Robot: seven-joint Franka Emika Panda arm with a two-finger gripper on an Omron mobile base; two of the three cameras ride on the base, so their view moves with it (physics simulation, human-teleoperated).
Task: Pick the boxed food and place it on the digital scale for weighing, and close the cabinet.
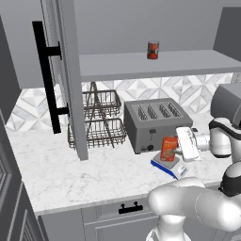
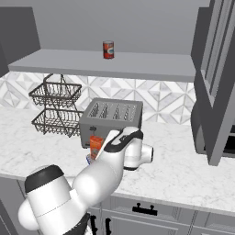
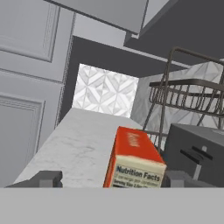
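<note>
The boxed food, a small orange-red carton, stands upright on the blue-based digital scale in front of the toaster. My gripper reaches it from the right at carton height. In the hand view the gripper is open: the fingertips stand wide on both sides of the boxed food, with a clear gap on the left. The boxed food also peeks out beside my arm in the right base view. The cabinet door with its black bar handle stands open.
A grey four-slot toaster stands right behind the scale. A two-tier wire basket sits to its left. A red can stands on the cabinet shelf. Another open cabinet door hangs at the right. Drawers run below the counter.
</note>
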